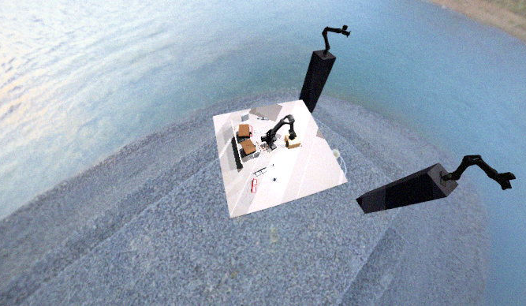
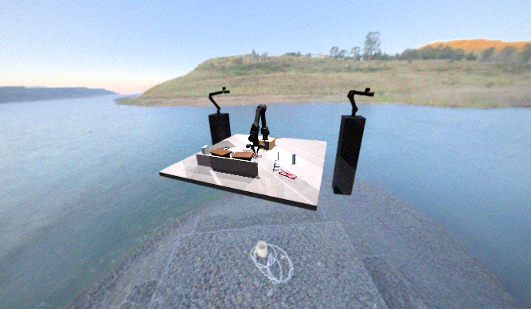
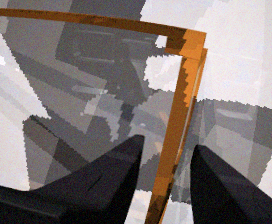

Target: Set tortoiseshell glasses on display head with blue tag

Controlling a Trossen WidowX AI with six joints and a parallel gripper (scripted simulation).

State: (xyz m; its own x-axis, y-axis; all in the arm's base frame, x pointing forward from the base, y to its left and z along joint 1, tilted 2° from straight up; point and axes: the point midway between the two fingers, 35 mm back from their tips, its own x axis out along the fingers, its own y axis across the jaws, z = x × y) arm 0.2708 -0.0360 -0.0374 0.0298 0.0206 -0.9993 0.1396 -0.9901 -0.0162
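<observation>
In the wrist view the tortoiseshell glasses [image 3: 181, 90] show as an orange-brown frame. One bar runs across the top and another runs down between my fingers. My gripper [image 3: 168, 149] [image 1: 267, 143] [image 2: 252, 148] is open, with its dark fingers standing apart on either side of the frame bar and a gap on the left. Grey blocky shadows on the white table [image 3: 100, 63] lie behind the frame. In the top and exterior views two brown-topped display heads [image 1: 244, 130] [image 1: 248, 147] [image 2: 220, 151] [image 2: 243, 154] stand side by side, and my gripper is at the nearer one. The tags are too small to read.
A low grey wall [image 1: 236, 154] [image 2: 230, 166] stands beside the heads. A tan box [image 1: 292, 142] [image 2: 268, 142] is by the arm's base. Red glasses [image 1: 254, 185] [image 2: 287, 174] and a dark pair [image 1: 262, 170] lie on the white table [image 1: 307, 169] [image 2: 302, 187]. A grey cylinder [image 2: 293, 158] stands nearby.
</observation>
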